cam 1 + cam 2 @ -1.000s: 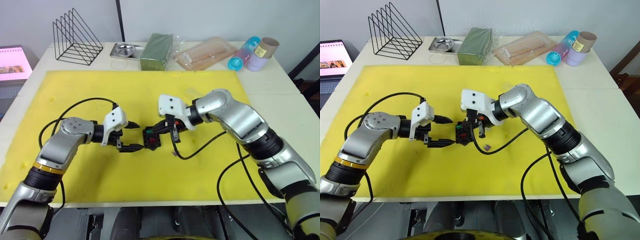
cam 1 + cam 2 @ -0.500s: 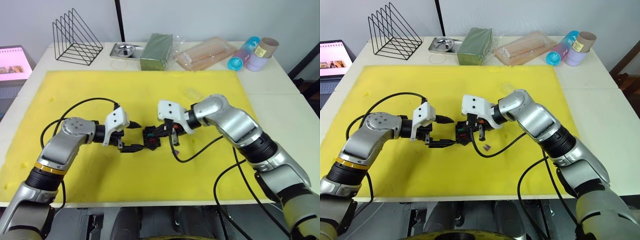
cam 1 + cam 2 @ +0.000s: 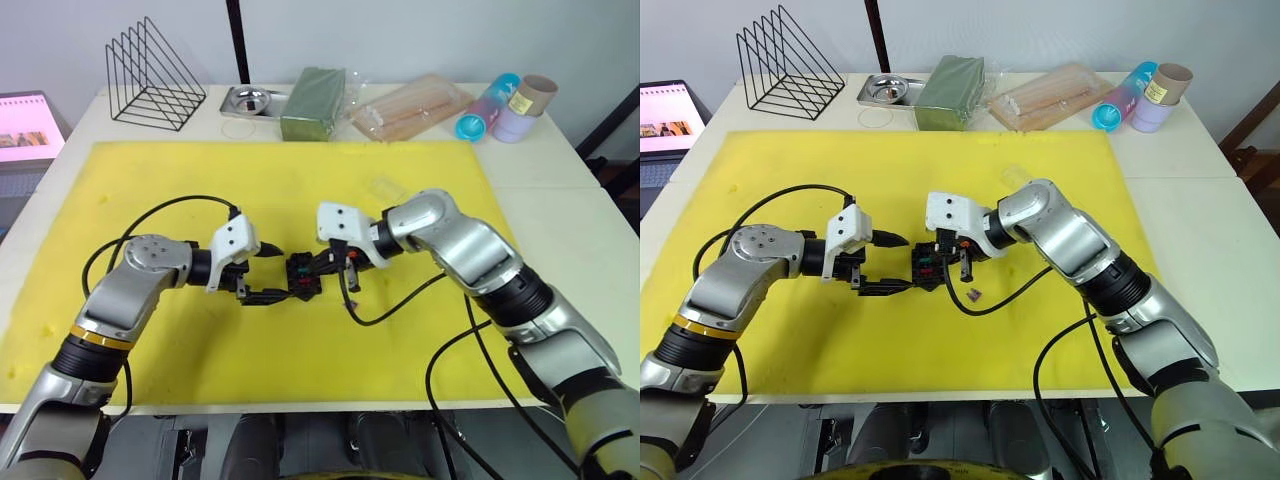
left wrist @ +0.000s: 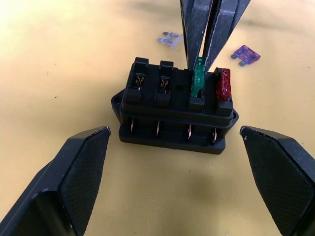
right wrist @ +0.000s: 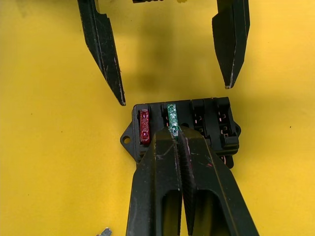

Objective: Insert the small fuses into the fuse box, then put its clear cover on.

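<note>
Little is changed since before: the green fuse is still pinched by the right claw at the fuse box, while the left claw is kept wide.

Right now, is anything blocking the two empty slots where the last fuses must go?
Nothing visible does. The two empty slots in the fuse box stand open, beside the green fuse pinched in the right hand.

Right claw hides green fuse's end.
</note>
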`<move>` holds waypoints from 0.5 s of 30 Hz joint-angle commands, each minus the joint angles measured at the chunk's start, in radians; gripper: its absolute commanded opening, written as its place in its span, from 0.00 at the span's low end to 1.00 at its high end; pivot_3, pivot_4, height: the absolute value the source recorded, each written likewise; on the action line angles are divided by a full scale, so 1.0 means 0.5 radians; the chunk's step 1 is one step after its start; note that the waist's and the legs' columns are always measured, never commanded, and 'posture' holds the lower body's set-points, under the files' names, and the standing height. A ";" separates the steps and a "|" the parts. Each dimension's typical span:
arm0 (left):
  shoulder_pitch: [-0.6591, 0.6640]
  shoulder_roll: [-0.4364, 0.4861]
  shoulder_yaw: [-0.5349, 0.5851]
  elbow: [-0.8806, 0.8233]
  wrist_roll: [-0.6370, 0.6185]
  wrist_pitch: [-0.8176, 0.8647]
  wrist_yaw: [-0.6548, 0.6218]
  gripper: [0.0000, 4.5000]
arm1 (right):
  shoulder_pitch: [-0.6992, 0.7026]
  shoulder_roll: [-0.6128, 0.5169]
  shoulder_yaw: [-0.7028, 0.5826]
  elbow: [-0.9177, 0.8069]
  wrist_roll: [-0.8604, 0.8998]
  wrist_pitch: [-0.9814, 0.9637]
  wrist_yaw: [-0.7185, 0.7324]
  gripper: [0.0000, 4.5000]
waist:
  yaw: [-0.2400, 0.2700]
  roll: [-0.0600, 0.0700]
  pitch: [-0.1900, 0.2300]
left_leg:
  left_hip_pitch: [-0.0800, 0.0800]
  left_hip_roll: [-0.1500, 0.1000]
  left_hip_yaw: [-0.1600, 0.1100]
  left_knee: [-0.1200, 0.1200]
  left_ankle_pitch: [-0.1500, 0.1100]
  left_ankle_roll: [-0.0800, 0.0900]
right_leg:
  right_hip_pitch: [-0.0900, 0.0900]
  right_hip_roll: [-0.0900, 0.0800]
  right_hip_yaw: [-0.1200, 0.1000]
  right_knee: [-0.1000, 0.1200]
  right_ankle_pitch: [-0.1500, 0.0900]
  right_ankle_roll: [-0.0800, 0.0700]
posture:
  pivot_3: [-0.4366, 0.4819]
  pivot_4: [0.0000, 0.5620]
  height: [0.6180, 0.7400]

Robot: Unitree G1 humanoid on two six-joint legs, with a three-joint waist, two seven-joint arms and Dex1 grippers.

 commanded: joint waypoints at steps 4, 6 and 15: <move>0.006 -0.016 0.027 -0.064 0.003 -0.013 0.022 0.99 | -0.017 0.029 -0.050 -0.038 -0.001 -0.033 0.030 0.00 | 0.000 0.000 0.000 | 0.000 0.000 0.000 0.000 0.000 0.000 | 0.000 0.000 0.000 0.000 0.000 0.000 | 0.48 0.27 1.00; 0.009 -0.019 0.027 -0.065 0.006 -0.014 0.024 0.99 | -0.019 0.028 -0.052 -0.045 -0.002 -0.032 0.035 0.00 | -0.001 0.000 0.000 | 0.000 0.000 0.000 0.000 0.000 0.000 | 0.000 0.000 0.000 0.000 0.000 0.000 | 0.48 0.27 1.00; -0.005 -0.045 0.021 -0.033 0.031 -0.032 0.028 0.99 | -0.051 0.037 -0.066 -0.060 0.014 0.033 0.048 0.00 | 0.000 0.000 0.000 | 0.001 0.000 0.000 0.001 0.000 0.000 | 0.000 0.000 0.000 0.002 0.000 0.000 | 0.48 0.27 1.00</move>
